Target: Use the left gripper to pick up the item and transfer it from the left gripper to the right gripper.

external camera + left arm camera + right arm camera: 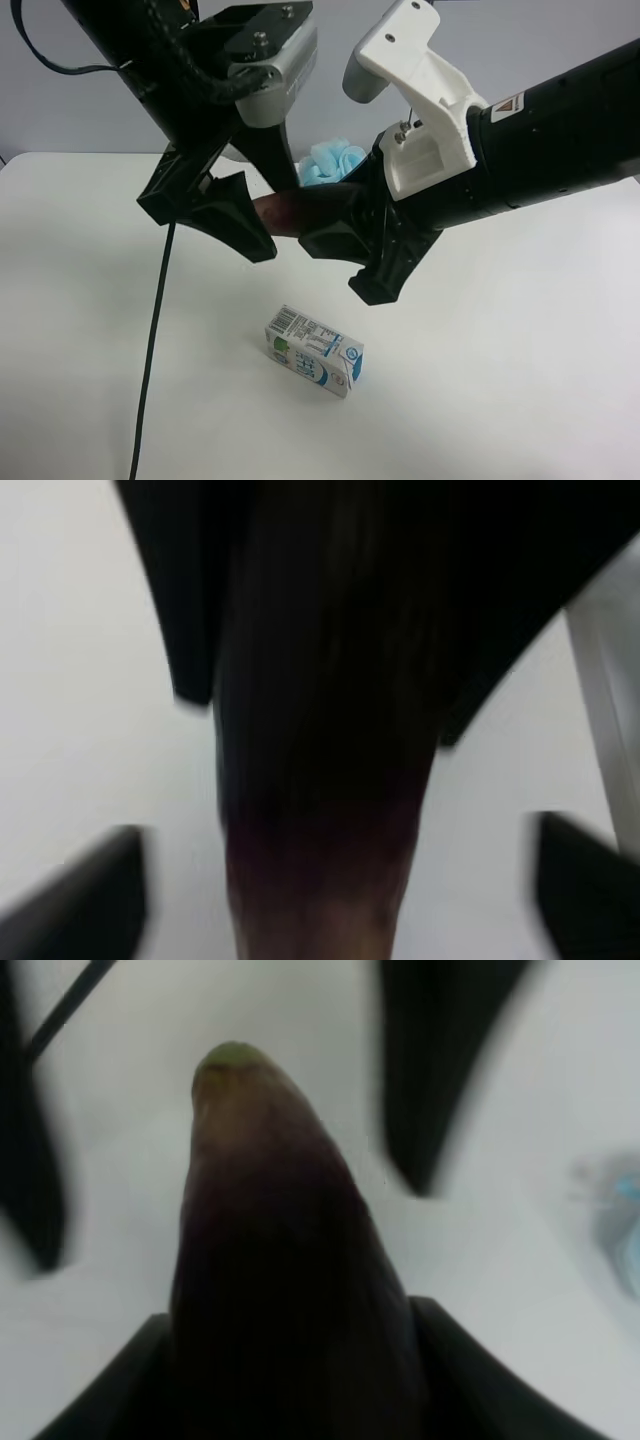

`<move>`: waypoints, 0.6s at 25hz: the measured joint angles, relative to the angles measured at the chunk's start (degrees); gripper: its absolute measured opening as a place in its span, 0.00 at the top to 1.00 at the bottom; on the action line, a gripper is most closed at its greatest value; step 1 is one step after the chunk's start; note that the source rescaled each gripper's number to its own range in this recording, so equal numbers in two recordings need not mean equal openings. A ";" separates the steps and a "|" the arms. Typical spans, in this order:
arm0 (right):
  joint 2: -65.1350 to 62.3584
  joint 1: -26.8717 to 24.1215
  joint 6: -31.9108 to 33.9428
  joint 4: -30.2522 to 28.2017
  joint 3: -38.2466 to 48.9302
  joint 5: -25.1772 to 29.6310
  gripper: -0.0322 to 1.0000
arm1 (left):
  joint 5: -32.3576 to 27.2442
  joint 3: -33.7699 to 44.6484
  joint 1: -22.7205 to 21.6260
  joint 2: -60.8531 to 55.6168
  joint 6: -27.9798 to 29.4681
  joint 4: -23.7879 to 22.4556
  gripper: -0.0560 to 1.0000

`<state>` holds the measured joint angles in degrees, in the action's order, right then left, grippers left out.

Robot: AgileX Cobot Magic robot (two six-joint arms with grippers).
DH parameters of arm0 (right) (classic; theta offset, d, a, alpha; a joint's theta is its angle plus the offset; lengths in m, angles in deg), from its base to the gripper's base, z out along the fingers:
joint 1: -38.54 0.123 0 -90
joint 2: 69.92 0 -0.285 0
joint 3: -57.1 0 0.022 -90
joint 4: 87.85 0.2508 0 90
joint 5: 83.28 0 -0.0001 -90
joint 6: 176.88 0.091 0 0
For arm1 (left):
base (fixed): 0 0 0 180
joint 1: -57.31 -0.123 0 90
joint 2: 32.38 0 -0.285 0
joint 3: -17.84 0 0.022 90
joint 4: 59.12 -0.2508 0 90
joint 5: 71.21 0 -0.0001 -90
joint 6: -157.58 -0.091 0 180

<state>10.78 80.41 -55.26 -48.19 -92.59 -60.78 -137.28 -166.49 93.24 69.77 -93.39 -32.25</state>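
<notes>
One firm, likely slippery eggplant [280,1260] is hanging by its dark body, clamped in the right end effector [340,262], the left end effector [275,220] gaping wide.

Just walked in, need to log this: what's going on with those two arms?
A long slim dark purple eggplant is held in mid-air above the white table. The right gripper, on the arm with the white plastic housing, has its jaws shut on the eggplant's dark end. The left gripper has its jaws wide open either side of the lilac end, clear of it, so the right one alone seems to carry it. A white-and-blue milk carton and a fluffy light-blue bath pouf sit aside.
</notes>
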 joint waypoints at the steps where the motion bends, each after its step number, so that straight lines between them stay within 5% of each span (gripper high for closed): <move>1: 0.00 0.00 0.00 0.00 0.00 -0.07 0.97 | 0.23 0.00 0.00 0.00 -0.33 1.30 0.21; 4: 0.00 0.00 0.00 0.00 0.00 -0.19 0.97 | 0.85 0.00 0.00 0.00 -0.78 3.37 0.04; 10: 0.00 0.00 0.00 0.00 0.00 -0.29 0.97 | 2.70 0.00 0.00 -0.10 -0.15 5.00 0.01; 15: 0.00 0.00 0.00 0.00 0.00 -0.29 0.97 | 2.84 0.00 -0.18 -1.68 0.58 -0.78 0.01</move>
<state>10.78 80.41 -55.26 -48.19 -92.59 -61.08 -134.44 -166.49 93.05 68.08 -92.80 -33.03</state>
